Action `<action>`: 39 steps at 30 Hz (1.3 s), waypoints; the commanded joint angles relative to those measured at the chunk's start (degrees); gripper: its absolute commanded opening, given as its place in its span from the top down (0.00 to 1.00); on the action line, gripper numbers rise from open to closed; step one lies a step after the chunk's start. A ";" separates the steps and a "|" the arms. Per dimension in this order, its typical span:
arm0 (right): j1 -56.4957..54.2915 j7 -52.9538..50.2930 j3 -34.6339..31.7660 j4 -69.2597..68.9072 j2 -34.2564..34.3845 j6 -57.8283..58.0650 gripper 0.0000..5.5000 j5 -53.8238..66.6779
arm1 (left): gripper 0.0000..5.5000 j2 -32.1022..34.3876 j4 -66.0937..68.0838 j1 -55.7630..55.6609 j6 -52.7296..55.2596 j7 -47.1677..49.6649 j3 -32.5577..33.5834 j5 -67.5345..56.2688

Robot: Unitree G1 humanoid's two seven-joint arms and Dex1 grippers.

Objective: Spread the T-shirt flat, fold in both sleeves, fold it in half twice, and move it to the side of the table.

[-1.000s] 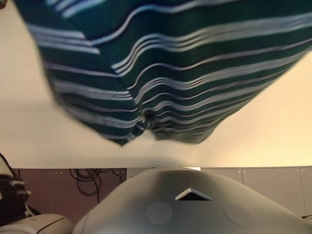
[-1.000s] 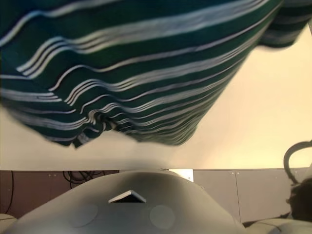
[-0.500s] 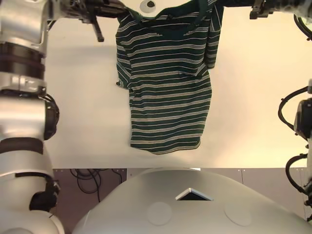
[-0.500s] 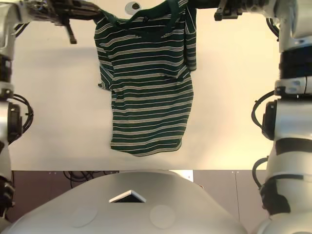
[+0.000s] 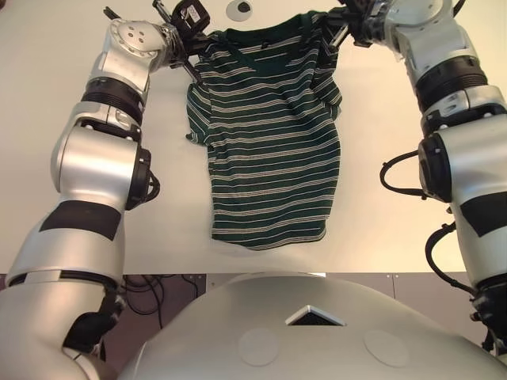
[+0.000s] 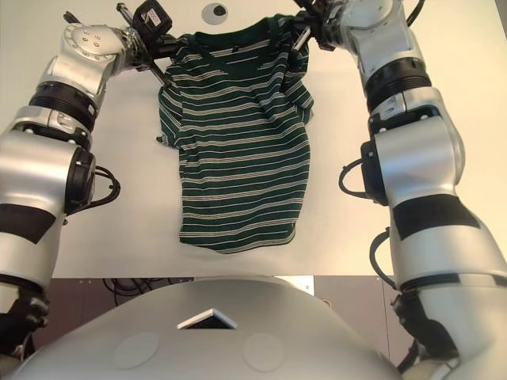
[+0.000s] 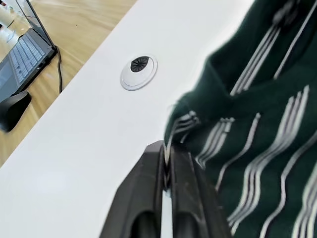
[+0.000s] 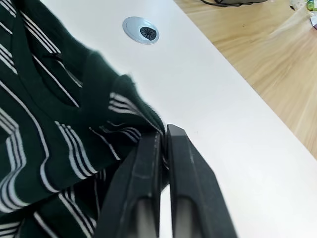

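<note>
T-shirt (image 5: pixel 269 158), dark green with thin white stripes, lies along the middle of the white worktop (image 5: pixel 396 198), collar at the far side and hem close to the near edge. The body lies mostly flat. The sleeve on the robot's left is crumpled in against the side seam, and the one on the right is bunched below the shoulder.

Each shoulder is pinched. The left gripper (image 7: pixel 168 161) has its jaws closed narrow on a fold of cloth at the left shoulder seam, and the right gripper (image 8: pixel 161 136) has its jaws clamped just as tight on the right shoulder. Both arms stretch forward over the worktop, one on each side of the shirt, with the wrists turned inward toward the collar.

Just beyond the collar a round cable grommet (image 5: pixel 238 9) is set into the worktop, apart from the cloth. Past the far edge is a wooden tabletop (image 7: pixel 84 20), with a laptop (image 7: pixel 22 54) lying on it. Black cables (image 5: pixel 150 289) hang below the near edge.
</note>
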 commanded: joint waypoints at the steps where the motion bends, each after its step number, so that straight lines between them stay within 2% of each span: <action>1: -1.01 -3.80 -1.54 2.17 2.13 -0.50 0.84 -1.48 | 0.86 -0.51 1.52 -0.85 2.15 4.67 3.88 -0.57; 3: -1.08 -9.07 -2.31 2.37 2.15 -2.31 0.78 -2.20 | 0.81 -0.18 1.60 -1.18 1.90 7.84 5.59 -0.61; 6: -1.40 -12.16 -5.48 1.00 0.87 -6.45 0.78 -0.54 | 0.81 1.40 0.62 -1.49 0.48 8.97 8.91 -2.01; 8: 0.21 -5.05 -7.57 -1.36 -0.77 -7.21 0.78 1.72 | 0.81 3.26 -1.79 -0.25 0.04 3.39 11.41 -4.50; 12: 8.17 7.78 -8.52 -8.65 -4.62 -2.99 0.78 4.03 | 0.81 8.16 -10.67 7.80 2.41 -7.00 12.17 -6.31; 18: 21.04 10.80 -10.95 -24.83 -6.04 11.28 0.78 7.73 | 0.81 14.62 -41.12 29.40 18.20 -16.21 12.93 -11.00; 21: 23.16 9.39 -14.13 -30.93 -4.82 24.75 0.78 12.04 | 0.81 15.32 -56.64 37.19 26.15 -16.26 13.46 -13.48; 25: 26.66 9.83 -16.34 -43.01 -6.89 40.74 0.78 17.29 | 0.81 15.27 -67.61 43.38 32.14 -14.87 12.70 -14.35; 28: 31.83 10.52 -15.46 -53.97 -8.79 49.01 0.78 19.57 | 0.81 14.52 -70.73 46.06 34.10 -13.47 12.25 -14.35; 31: 33.76 8.46 -13.00 -57.17 -8.12 49.50 0.78 18.26 | 0.81 14.09 -71.42 47.38 34.79 -12.33 12.23 -14.45; 35: 34.82 5.17 -8.73 -56.77 -6.11 45.86 0.78 15.41 | 0.81 13.03 -70.30 47.17 34.84 -11.53 11.37 -14.54; 39: 33.41 -1.52 -3.73 -51.34 -3.60 37.08 0.78 9.35 | 0.81 11.75 -67.16 46.39 34.00 -10.93 9.34 -13.87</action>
